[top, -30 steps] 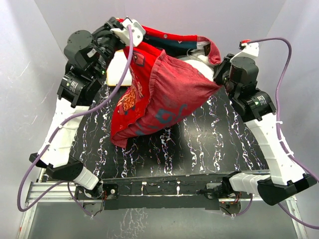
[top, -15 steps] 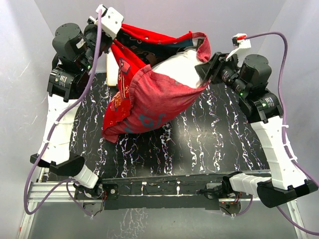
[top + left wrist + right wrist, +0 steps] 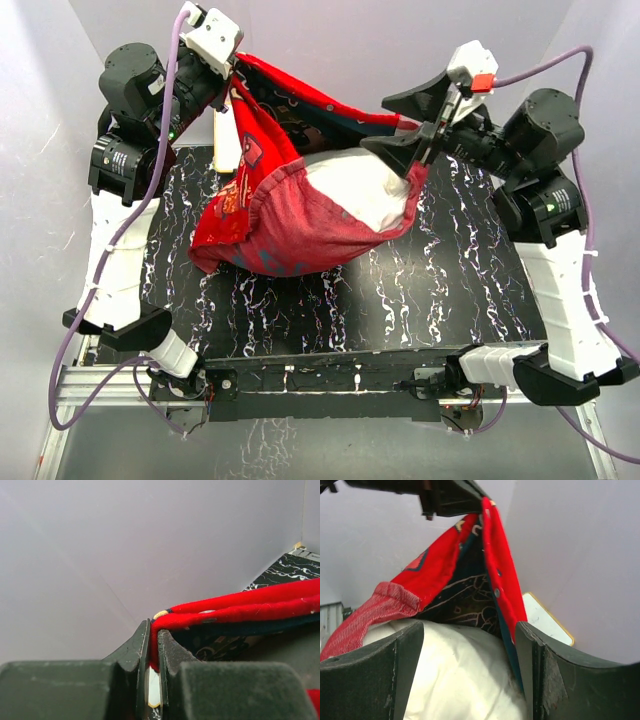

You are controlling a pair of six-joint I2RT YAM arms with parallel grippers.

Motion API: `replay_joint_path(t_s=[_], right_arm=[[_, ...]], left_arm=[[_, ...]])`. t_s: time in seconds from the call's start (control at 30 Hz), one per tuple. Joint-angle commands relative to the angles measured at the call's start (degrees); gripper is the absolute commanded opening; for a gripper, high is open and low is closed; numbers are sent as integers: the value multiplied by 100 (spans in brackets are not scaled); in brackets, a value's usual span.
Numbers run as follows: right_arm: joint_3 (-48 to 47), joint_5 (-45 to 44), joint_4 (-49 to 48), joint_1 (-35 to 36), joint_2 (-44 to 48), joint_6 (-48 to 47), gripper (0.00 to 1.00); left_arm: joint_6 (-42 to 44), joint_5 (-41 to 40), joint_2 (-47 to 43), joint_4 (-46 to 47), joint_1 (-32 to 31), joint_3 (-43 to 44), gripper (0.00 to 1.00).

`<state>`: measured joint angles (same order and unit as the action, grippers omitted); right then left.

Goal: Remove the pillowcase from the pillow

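Left arm (image 3: pixel 115 250) is stood up tall at the far-left corner of the desk (image 3: pixel 430 290), with the wrist tipped in toward the middle. The left gripper (image 3: pixel 236 86) is held up high. Its fingers (image 3: pixel 131 650) are pinched tight on the red hem of the pillowcase (image 3: pixel 285 215); in the left wrist view just a thin strip of fabric is sandwiched between them.

The pillowcase is hung from that grip like a sling and stretched across to the right, belly sagging low over the desk. Whether the desk is actually touched can't be told. The duller inside is turned outward over most of the belly. A wood-framed white board (image 3: pixel 227 140) can be spotted behind the fabric, just below the left gripper.

The pillow (image 3: pixel 358 188) is partly bagged: its off-white end is poked out of the mouth on the right side, the rest is covered.

Right arm (image 3: pixel 560 280) is raised and bent over leftward, with the right gripper (image 3: pixel 405 125) aimed at the case's mouth. Its fingers (image 3: pixel 405 665) are spread wide, nothing clamped. The pillow's bare end is seen between them, and the red hem is run right past one finger.
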<state>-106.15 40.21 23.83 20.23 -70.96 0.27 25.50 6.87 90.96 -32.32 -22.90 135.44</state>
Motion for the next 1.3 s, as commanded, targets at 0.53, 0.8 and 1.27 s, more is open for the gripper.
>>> replay_joint_path(t_s=[0.53,0.8,1.27], right_arm=[[-187,-3024,2695,3582,-1263,-2947,83],[279,-3189,2739,3770,-1095,-3386,95],[1179,-3404,1272,3986,-1399,-3625,48]], left_arm=[[228,-57,-203,249,66,412,0],[298,-29,-386,202,61,527,0],[-219,219,-370,127,64,638,0]])
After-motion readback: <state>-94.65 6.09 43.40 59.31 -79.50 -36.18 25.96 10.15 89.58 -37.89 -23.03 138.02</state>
